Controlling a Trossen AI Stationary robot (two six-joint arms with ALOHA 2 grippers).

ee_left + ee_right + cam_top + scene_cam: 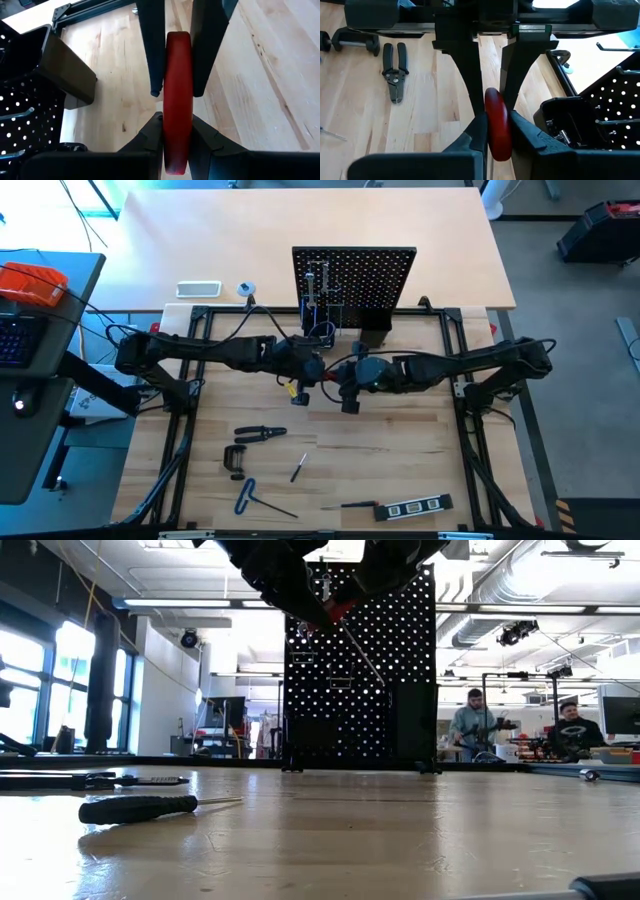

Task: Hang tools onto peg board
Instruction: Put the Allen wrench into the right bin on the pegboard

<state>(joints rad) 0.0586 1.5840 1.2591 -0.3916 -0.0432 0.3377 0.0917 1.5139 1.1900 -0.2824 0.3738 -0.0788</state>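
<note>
A red-handled screwdriver (335,612) is held in the air between both grippers, in front of the upright black peg board (355,278). Its thin shaft (365,655) slants down. My left gripper (312,375) and my right gripper (345,385) meet tip to tip at the table's middle, both shut on the red handle. Some tools hang on the board's left part (318,285). Pliers (260,433), a C-clamp (235,460), a blue-handled hex key (250,498), a small screwdriver (298,469) and a level (415,506) lie on the table. My left gripper pinches the red handle (177,132) between its two fingers, one on each side. It comes in slanting down from the table's left. The screwdriver is lifted clear of the table. My right gripper pinches the same red handle (496,135) between its two fingers, one on each side, slanting down from the table's right. Its fingers (156,75) stand opposite my left gripper's on the handle.
Black holder boxes (372,325) stand at the board's base, just beyond the grippers. A white tray (198,289) and a small round thing (246,289) lie on the far table. Another screwdriver (350,505) lies by the level. People sit in the room behind (478,725).
</note>
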